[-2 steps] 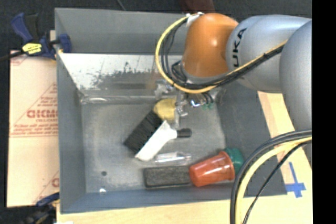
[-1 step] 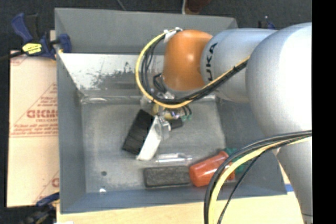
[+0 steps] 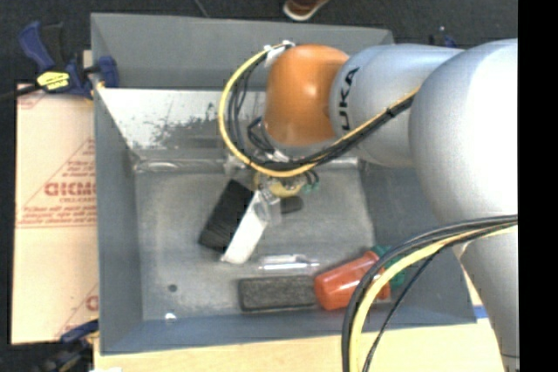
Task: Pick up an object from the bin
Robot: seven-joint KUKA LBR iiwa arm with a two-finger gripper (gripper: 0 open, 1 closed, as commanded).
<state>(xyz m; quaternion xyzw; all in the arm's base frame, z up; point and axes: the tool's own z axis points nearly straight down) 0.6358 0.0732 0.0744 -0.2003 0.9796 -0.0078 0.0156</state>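
Down on the floor of the grey metal bin lie a handful of loose things, well spread rather than heaped. Near the middle a flat black slab and a white bar lie side by side and touching. Both have their long axes running diagonally, from lower left up toward the upper right. The white bar sits on the right-hand side of the pair. Closer to the front wall a dark grey block lies lengthwise along that wall. An orange-handled tool is just beside its right end, handle tilted up to the right. A small clear piece rests between the block and the white bar. The arm reaches in from the right, bulky and silver, its wrist bent downward under an orange cover looped with yellow and black cables. The gripper hangs below that cover, right at the upper end of the white bar. Whether it is parted or closed cannot be told from this angle.
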